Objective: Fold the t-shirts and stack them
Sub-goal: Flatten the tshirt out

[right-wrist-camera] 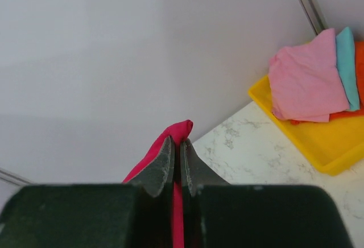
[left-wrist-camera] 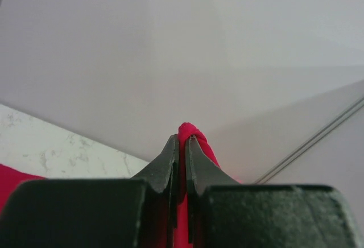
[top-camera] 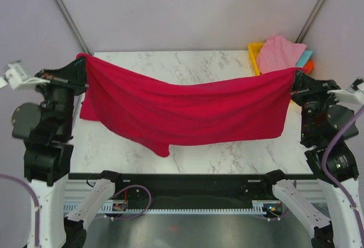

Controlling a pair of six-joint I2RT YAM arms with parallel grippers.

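Marble surface (top-camera: 239, 151): white with grey veins. Crimson cloth (top-camera: 187, 108) strung across nearly its full width, held up at two top corners and sagging in the middle. One lower corner droops toward the near edge — contact with the surface unclear. Yellow tray (top-camera: 253, 49) at the far right corner, folded pink cloth (top-camera: 278, 53) uppermost. Left pincer (left-wrist-camera: 181, 141) clamped on the crimson cloth's left corner, jaws almost together. Right pincer (right-wrist-camera: 177, 143) pinched tight on the right corner — red fold pokes past the tips.
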